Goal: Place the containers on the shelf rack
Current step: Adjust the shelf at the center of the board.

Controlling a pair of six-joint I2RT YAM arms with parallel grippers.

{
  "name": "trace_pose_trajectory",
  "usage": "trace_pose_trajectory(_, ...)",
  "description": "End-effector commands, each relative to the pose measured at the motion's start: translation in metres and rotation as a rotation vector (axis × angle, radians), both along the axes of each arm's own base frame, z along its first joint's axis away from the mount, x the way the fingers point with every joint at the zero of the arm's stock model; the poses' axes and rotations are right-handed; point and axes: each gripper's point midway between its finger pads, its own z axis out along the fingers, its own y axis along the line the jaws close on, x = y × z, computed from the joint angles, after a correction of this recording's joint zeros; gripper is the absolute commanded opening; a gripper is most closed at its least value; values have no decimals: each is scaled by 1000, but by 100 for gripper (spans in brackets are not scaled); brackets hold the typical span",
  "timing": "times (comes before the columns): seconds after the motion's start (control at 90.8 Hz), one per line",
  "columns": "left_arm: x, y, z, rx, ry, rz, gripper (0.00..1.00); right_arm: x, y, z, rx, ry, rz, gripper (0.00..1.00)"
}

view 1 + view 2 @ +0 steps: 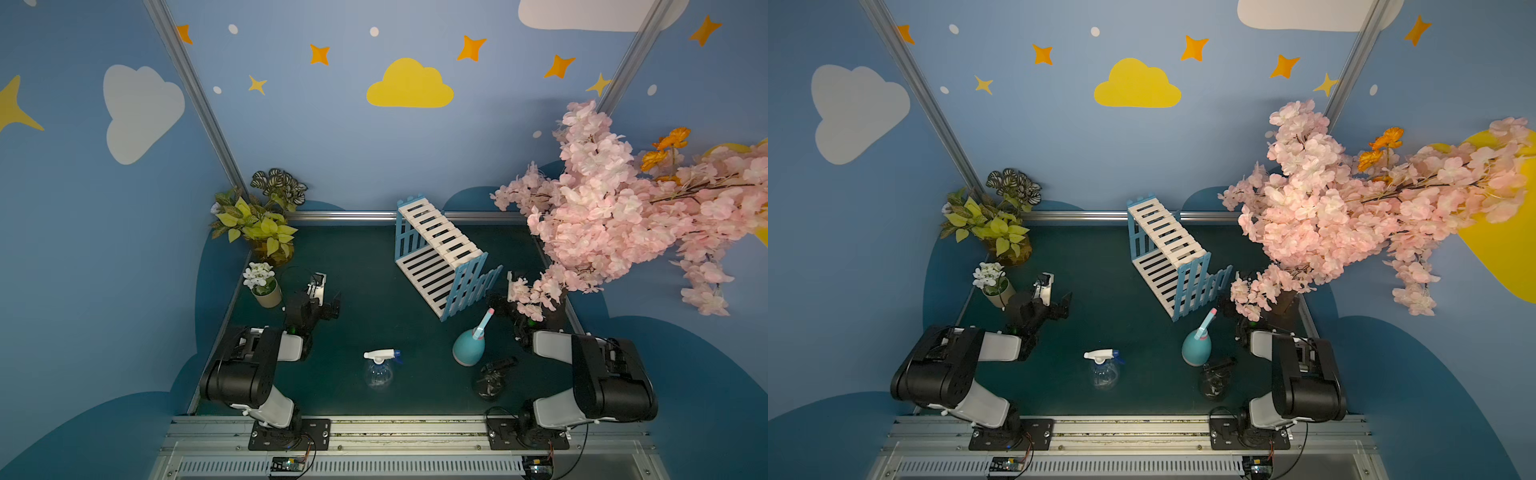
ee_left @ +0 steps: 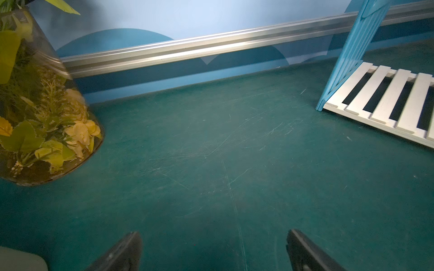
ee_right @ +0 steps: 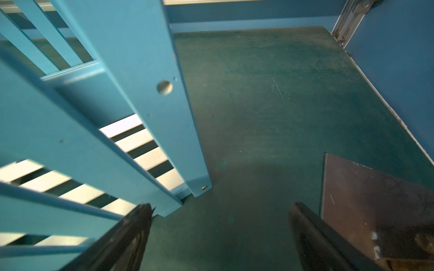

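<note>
Three containers stand near the table's front. The clear bottle with a white sprayer is in the middle. To its right are the teal bulb with a pink-tipped spout and the dark bottle. The shelf rack, with white slats and blue sides, stands behind them. My left gripper is open over bare mat at the left. My right gripper is open beside the rack's right frame, partly hidden by blossoms.
A glass vase of yellow-green leaves fills the back left corner. The beige pot of white flowers stands close to my left arm. A pink blossom branch overhangs the right side, on a brown base. Blue walls enclose the table.
</note>
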Motion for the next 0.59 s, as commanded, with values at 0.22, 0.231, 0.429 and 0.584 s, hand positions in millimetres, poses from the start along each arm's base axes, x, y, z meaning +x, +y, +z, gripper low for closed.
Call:
trace_pose_trajectory(0.22, 2, -1, 2, -4, -4, -8, 100, 5, -1, 10, 8, -39, -9, 98)
trace_pose_trajectory(0.231, 2, -1, 2, -4, -4, -9, 100, 5, -1, 11, 9, -41, -10, 98)
trace_pose_trajectory(0.429, 1, 1, 3, -32, -4, -18, 100, 4, -2, 11, 12, -42, -13, 98)
trace_pose_trajectory(0.584, -8, -2, 21, -27, -37, -37, 100, -4, -9, 30, 25, -21, -47, 98)
